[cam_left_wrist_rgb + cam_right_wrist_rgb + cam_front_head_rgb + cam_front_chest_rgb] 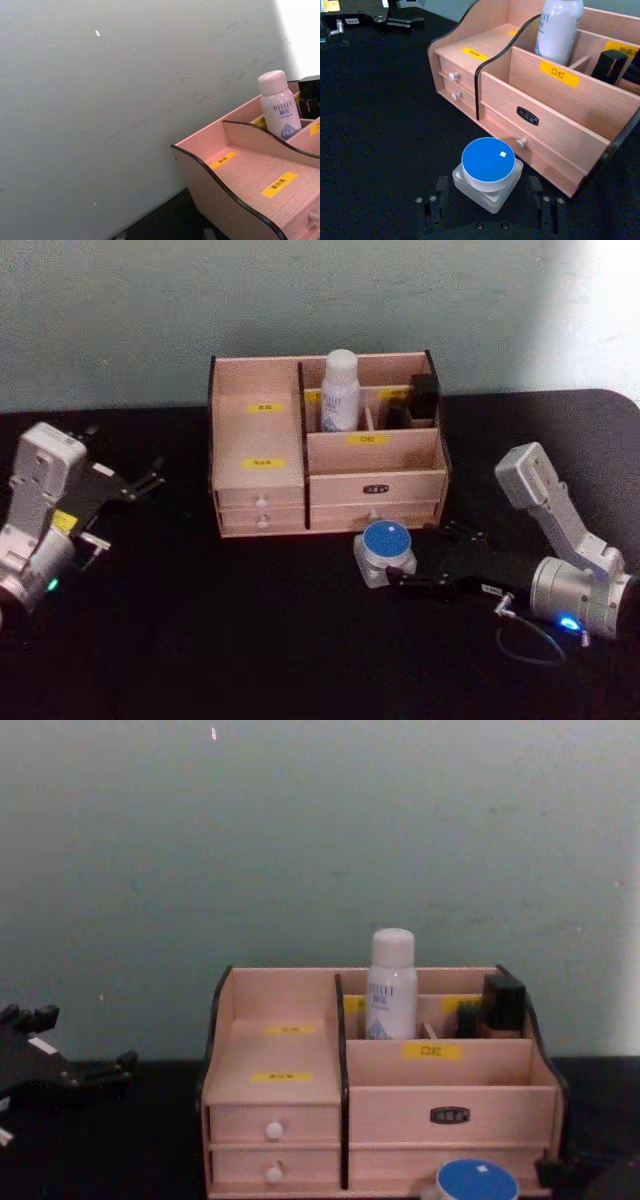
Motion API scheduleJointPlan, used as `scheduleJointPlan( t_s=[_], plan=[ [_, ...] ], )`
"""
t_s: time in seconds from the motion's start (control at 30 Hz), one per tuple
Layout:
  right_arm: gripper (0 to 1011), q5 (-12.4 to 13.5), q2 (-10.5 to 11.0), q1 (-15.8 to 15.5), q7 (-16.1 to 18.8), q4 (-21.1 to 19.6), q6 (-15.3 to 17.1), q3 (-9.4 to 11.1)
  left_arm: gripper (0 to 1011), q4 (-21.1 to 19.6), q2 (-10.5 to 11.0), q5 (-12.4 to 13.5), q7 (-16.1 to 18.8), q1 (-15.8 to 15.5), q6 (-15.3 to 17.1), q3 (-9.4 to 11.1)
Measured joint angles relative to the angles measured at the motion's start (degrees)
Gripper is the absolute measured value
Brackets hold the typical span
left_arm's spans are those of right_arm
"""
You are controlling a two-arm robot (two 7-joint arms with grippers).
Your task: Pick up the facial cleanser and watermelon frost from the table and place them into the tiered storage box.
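Our right gripper (489, 187) is spread wide, holding nothing, one finger (441, 190) either side of the watermelon frost (488, 162), which sits on the table (380, 125) just before the tiered storage box (555, 107); the left gripper (157, 474) sits parked at the table's left. The jar's squarish base seems cornerwise to the fingers, so closing may twist or squirt it out, we judge. With the facial cleanser (559, 27) standing in an upper compartment, a low lift could clip the box's front wall or a drawer knob (521, 142).
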Motion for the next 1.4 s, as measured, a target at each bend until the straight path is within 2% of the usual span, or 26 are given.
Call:
scheduleJointPlan(
  t_s=[0.83, 1.4],
  plan=[
    [1000, -0.5, -3.2, 5.7, 2.0, 6.3, -0.9, -3.3, 1001, 0.0, 0.0, 0.0, 0.0, 0.0, 0.0, 0.0],
    [1000, -0.7, -3.8, 6.8, 2.2, 7.7, -1.2, -4.1, 1001, 0.0, 0.0, 0.0, 0.0, 0.0, 0.0, 0.0]
  ],
)
